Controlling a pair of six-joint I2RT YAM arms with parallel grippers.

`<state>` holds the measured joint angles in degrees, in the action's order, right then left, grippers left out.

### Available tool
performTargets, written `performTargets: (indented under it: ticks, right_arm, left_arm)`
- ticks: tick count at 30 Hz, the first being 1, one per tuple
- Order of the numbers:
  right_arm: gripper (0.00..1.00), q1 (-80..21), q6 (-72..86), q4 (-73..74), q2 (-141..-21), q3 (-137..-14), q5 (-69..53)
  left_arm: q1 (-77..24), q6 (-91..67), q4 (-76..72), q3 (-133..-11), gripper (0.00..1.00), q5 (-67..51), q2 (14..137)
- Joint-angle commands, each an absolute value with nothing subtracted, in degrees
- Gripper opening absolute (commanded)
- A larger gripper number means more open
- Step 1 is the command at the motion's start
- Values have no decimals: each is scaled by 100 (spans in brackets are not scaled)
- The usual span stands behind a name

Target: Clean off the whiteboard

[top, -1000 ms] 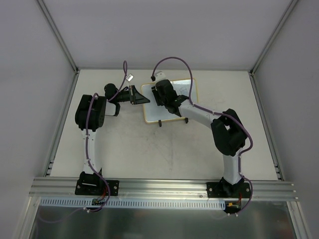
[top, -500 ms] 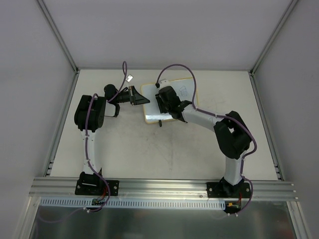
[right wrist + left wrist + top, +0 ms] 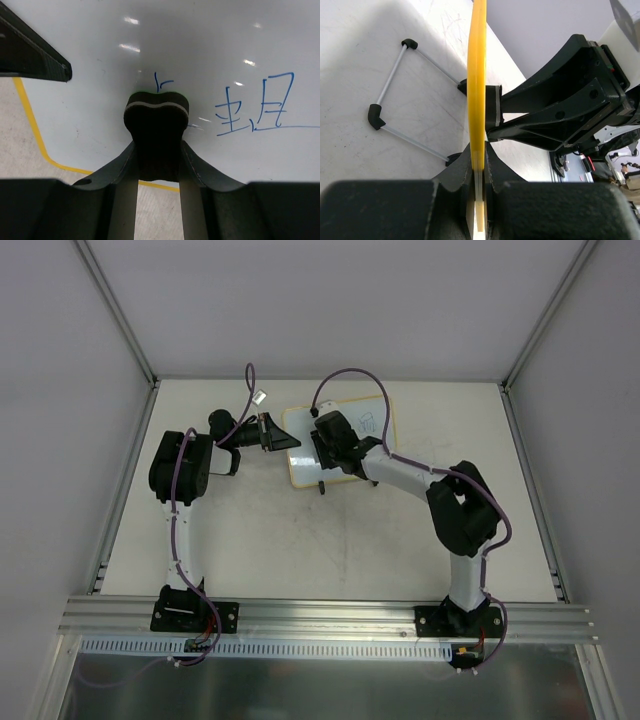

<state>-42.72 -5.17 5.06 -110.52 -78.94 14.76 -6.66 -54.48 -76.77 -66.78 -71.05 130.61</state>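
The left pincer (image 3: pixel 479 150) is clamping shut on the left edge of the yellow-framed whiteboard (image 3: pixel 300 465). The right pincer (image 3: pixel 157 150) is gripping a black eraser (image 3: pixel 156 117) tightly, pressing it against the glossy white face, with blue writing (image 3: pixel 255 107) just to its right. Over the last second this pincer has been sliding slightly towards the board's near edge.
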Motion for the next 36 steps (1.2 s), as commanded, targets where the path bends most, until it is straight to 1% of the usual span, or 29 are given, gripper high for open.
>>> performTargets:
  ticks: [1,8,11,15,17,24,28,36]
  right_arm:
    - [0,-4254,-615,808,-11355,-8664,1476]
    - [1,-4175,-896,853,-11654,-9685,1907]
    - [0,-4131,-958,844,-11742,-9887,2065]
    - [0,-4069,-984,844,-11742,-9862,2066]
    - [0,-4052,-993,844,-11707,-9748,2004]
    - [0,-4078,-669,844,-11470,-8755,1618]
    - [1,-4183,-572,974,-11382,-8237,1792]
    - [0,-4324,-255,1301,-10978,-7349,1731]
  left_arm:
    - [-738,-5150,-8350,-6539,0,-7356,12876]
    - [-756,-5098,-8297,-6539,0,-7374,12850]
    - [-765,-5071,-8288,-6539,0,-7383,12841]
    - [-765,-5063,-8279,-6521,0,-7383,12832]
    - [-765,-5063,-8279,-6530,0,-7374,12823]
    - [-773,-5036,-8271,-6513,0,-7392,12814]
    - [-782,-5010,-8253,-6513,0,-7392,12806]
    - [-782,-4966,-8200,-6513,0,-7383,12788]
